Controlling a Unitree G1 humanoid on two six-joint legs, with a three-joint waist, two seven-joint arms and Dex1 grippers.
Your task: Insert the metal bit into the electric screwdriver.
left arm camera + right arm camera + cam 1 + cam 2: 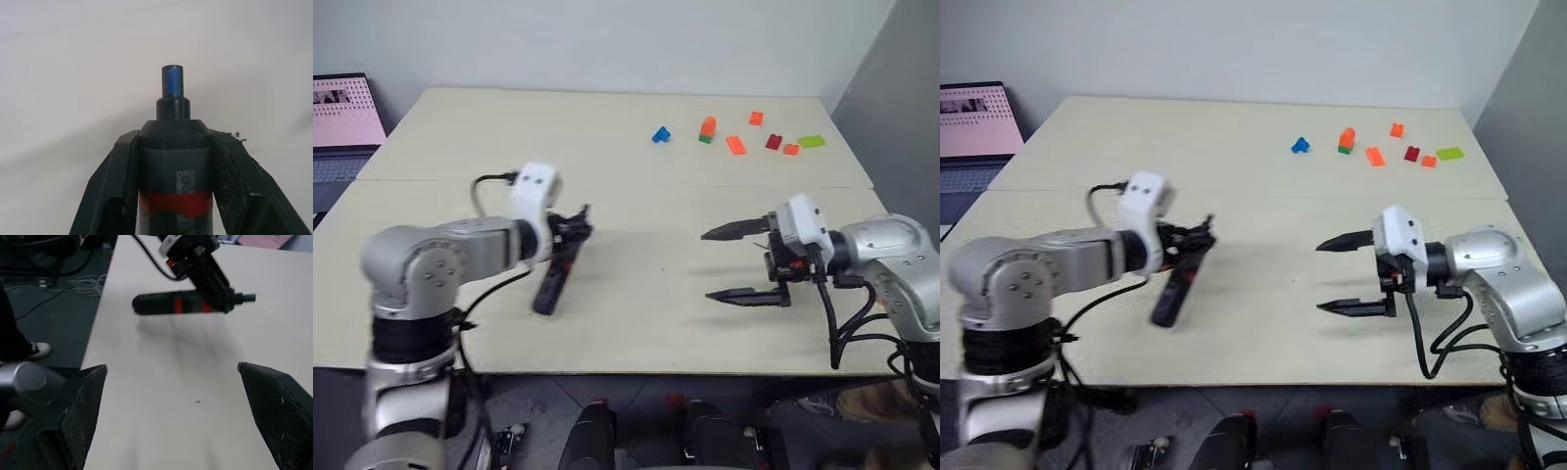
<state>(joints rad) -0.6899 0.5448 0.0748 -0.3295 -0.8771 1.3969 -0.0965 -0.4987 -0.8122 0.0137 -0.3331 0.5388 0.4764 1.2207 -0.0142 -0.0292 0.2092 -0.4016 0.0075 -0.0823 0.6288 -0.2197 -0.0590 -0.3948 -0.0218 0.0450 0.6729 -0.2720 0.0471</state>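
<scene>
We see the electric screwdriver (551,281) lifted off the table (636,206), slanting down from our left gripper (573,233), whose fingers are clamped around its upper end. Our right gripper (734,262) hangs well apart with its fingers spread wide and nothing between them. Small coloured blocks (736,144) lie at the table's far side.

A pale beige counter (636,294) carries the scene; a seam crosses it from side to side. Small coloured blocks (736,144) lie scattered near its far right corner; a laptop (342,132) sits at its far left edge.
</scene>
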